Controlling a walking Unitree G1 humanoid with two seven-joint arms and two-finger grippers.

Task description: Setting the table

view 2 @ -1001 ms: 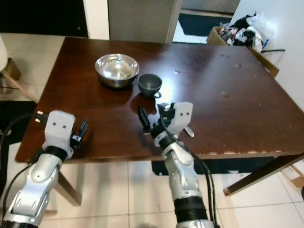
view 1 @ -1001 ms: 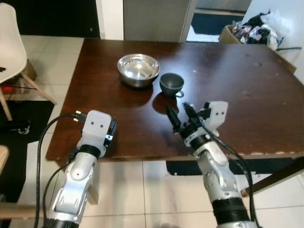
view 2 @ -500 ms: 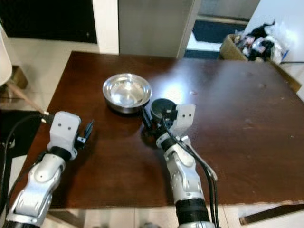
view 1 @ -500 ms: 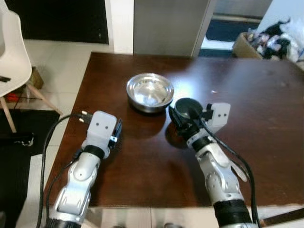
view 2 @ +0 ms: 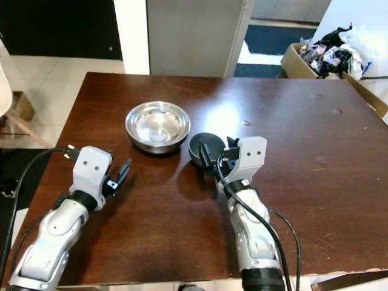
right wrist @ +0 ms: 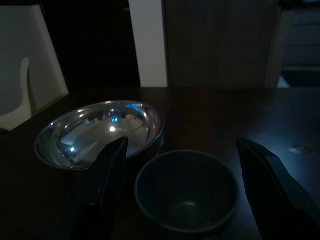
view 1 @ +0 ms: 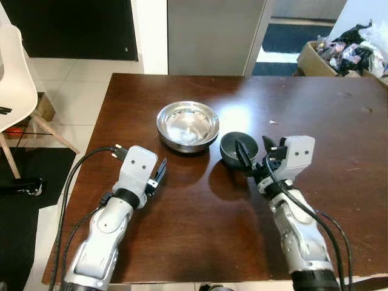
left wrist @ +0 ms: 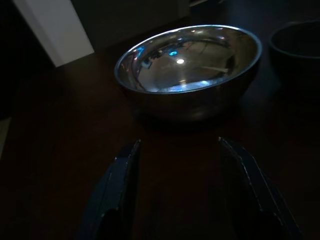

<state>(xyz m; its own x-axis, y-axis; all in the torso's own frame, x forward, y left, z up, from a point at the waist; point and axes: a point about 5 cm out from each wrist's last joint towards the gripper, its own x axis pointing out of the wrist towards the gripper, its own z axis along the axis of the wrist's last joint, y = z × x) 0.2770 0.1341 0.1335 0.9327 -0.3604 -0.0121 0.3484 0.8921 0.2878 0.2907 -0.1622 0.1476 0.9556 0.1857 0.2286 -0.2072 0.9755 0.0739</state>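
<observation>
Your right hand (view 1: 253, 159) hovers spread open at the dark cup (view 1: 233, 147) beside the steel bowl (view 1: 187, 125) on the brown bench (view 1: 200, 224); your left hand (view 1: 159, 175), also open, faces the bowl.

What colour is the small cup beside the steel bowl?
Dark grey, nearly black; the cup shows best in the left eye view.

A shiny silver round metal bowl (view 1: 188, 125) and a small dark grey cup (view 1: 234, 149) on a dark brown wooden table (view 1: 182, 224); silver robot arms with black fingers; pale tiled floor (view 1: 73, 91), white plastic chair (view 1: 15, 85)
</observation>
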